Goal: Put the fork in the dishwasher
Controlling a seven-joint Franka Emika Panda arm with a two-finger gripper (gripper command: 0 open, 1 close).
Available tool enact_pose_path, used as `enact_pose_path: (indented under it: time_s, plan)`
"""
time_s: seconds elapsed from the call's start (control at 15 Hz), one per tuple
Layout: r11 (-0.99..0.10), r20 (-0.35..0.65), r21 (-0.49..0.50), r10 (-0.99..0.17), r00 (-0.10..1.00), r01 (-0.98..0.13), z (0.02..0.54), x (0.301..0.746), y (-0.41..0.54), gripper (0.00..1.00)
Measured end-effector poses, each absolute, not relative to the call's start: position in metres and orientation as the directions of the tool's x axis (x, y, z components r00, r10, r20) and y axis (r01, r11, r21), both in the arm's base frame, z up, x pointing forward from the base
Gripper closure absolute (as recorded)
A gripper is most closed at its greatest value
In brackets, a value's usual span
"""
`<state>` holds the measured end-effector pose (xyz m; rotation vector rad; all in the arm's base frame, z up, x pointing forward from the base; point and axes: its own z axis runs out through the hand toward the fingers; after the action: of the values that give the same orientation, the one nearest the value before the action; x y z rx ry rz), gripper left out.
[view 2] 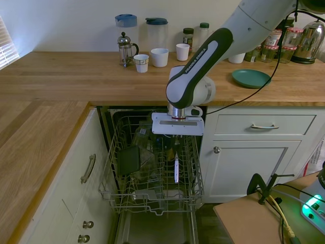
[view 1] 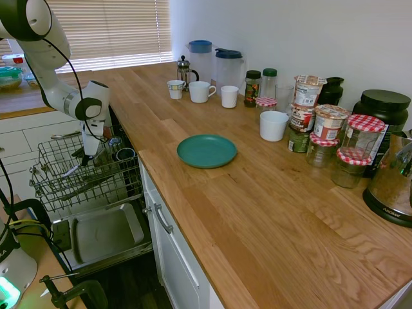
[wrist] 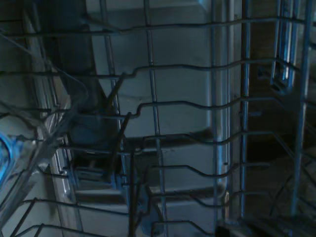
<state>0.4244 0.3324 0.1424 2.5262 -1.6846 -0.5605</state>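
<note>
fork (view 2: 176,169) – slim, silvery – slanted inside dishwasher's (view 2: 152,195) grey wire rack

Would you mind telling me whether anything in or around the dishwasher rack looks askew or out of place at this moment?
Only the fork stands out: it sticks out at a slant from the tool, inside the pulled-out rack of the dishwasher, not lying in it. On the counter, nothing looks spilled or toppled.

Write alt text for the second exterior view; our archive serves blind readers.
A white robot arm reaches down over the dishwasher's pulled-out wire rack, its gripper holding a fork at a slant inside. A green plate and cups sit on the wooden counter behind.
</note>
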Motion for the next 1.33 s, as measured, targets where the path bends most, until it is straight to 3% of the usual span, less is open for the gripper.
enact_pose_path:
  time_s: [0.07,0.13,0.93,1.33]
  plan:
    - [-0.401,-0.273,0.250,-0.902,0.334,-0.881,0.133,0.427,0.331,1.00]
    - [-0.399,-0.276,0.257,-0.903,0.329,-0.880,0.124,0.430,0.330,0.00]
    - [-0.405,-0.311,0.260,-0.894,0.321,-0.876,0.105,0.453,0.319,0.00]
    - [-0.413,-0.299,0.239,-0.892,0.339,-0.879,0.171,0.466,0.314,0.00]
